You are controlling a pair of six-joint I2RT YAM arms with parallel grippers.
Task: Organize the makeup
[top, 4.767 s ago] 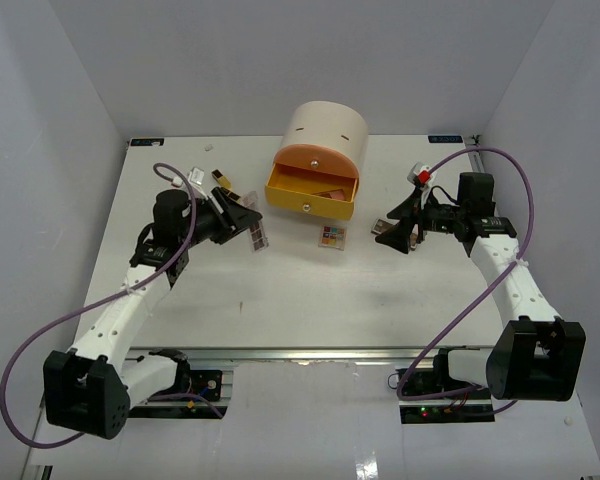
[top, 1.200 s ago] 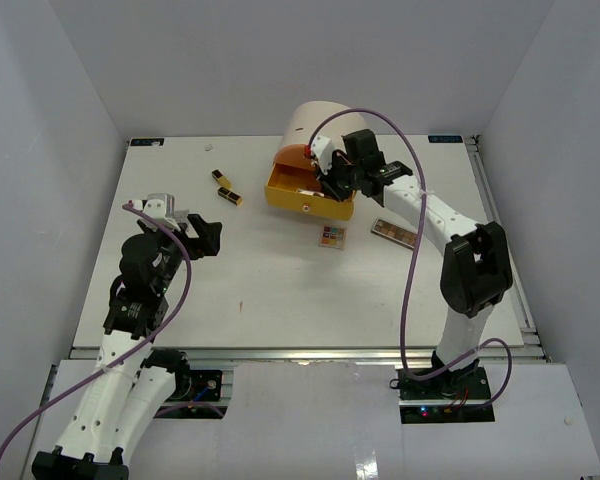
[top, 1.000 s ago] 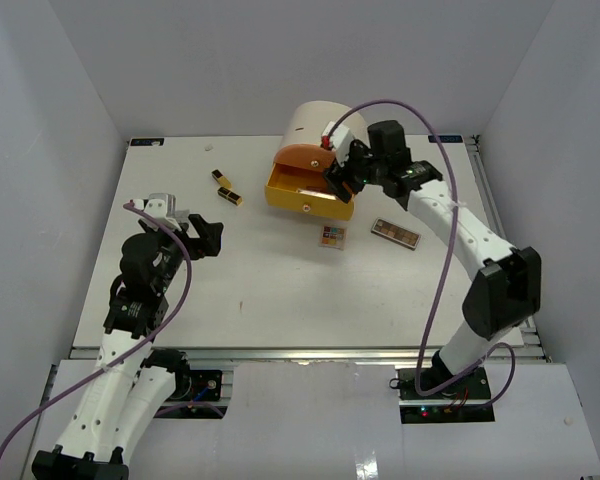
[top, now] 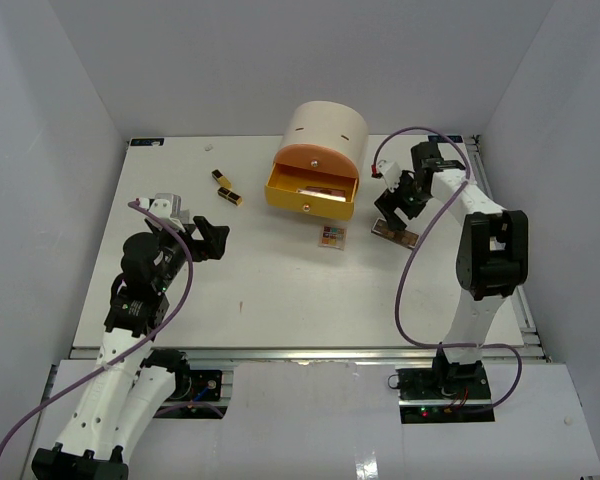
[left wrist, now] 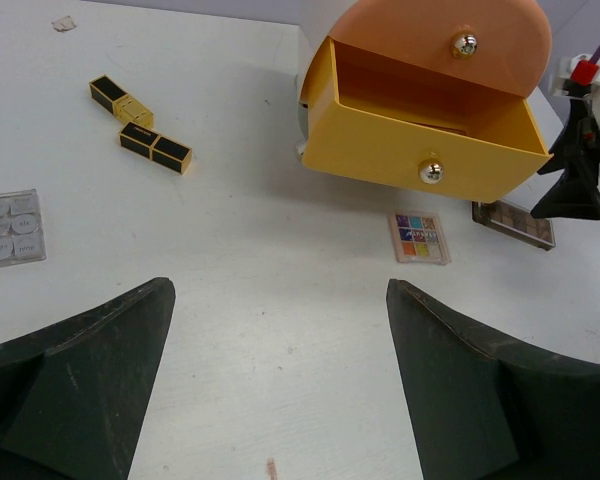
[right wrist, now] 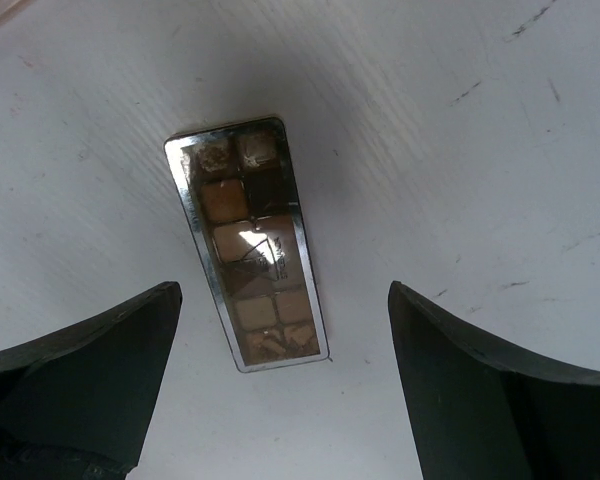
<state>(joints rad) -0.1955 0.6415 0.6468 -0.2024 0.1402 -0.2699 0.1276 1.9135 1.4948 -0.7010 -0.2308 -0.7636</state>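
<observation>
Overhead and wrist views of a white table (top: pixel 280 290) with makeup laid out on it. The right gripper (top: pixel 392 208) points down directly over a long brown eyeshadow palette (right wrist: pixel 248 245), which lies flat on the table right of the drawer unit (top: pixel 325 125). Its 2 fingers (right wrist: pixel 90 370) are spread wide on either side of the palette and touch nothing, so the claw is released and empty. The left gripper (top: pixel 208 240) hovers over the left half of the table, well apart from the makeup. Its jaws are also spread fully and grasp nothing. The cream drawer unit stands at the far middle of the table with its yellow drawer (top: pixel 310 195) pulled out toward the arms. What lies inside the drawer cannot be made out clearly. A small square palette (top: pixel 332 236) with coloured pans rests just in front of the drawer, near the brown palette but not touching it. 2 black-and-gold lipstick tubes (top: pixel 224 187) lie close together left of the drawer. In the left wrist view, a clear palette (left wrist: pixel 10 225) with pale round pans sits at the left edge.
</observation>
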